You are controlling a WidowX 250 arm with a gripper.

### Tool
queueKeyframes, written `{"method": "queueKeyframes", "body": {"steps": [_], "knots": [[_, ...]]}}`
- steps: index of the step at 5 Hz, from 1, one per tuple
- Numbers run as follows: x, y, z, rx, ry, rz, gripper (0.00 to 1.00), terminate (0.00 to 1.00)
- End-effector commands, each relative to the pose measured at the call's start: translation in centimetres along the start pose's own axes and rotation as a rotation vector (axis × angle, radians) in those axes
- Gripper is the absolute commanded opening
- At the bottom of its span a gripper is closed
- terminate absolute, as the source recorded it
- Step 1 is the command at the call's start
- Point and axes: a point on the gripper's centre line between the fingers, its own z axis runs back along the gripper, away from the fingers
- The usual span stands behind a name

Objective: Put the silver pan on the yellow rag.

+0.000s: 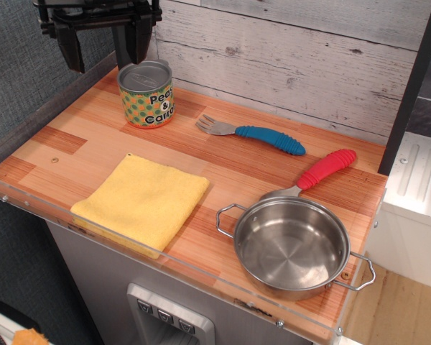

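The silver pan (292, 246) sits upright at the front right of the wooden table, empty, with a wire loop handle on each side. The yellow rag (143, 198) lies flat at the front left, about a pan's width to the left of the pan. My gripper (105, 49) hangs at the back left, above and just to the left of the tin can, far from both pan and rag. Its two black fingers are spread apart and hold nothing.
A green-and-yellow printed tin can (146, 94) stands at the back left to the right of my gripper. A fork with a blue handle (253, 131) lies at the back middle. A red-handled utensil (314, 175) lies just behind the pan. A clear rim (165, 259) runs along the table's front edge.
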Motion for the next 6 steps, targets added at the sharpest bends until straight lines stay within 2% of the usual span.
{"method": "queueKeyframes", "body": {"steps": [1,2,3,4,5,6], "knots": [[0.0,0.0,0.0,0.000,0.000,0.000,1.00,0.00],[-1.7,-1.0,0.4,-0.045,-0.011,-0.075,1.00,0.00],[-3.9,-2.3,1.5,-0.119,-0.021,-0.189,1.00,0.00],[-6.5,-3.7,1.9,-0.189,0.005,-0.327,1.00,0.00],[-9.3,-5.3,1.2,-0.190,0.040,-0.399,1.00,0.00],[-11.7,-6.6,1.1,-0.179,0.041,-0.484,1.00,0.00]]}}
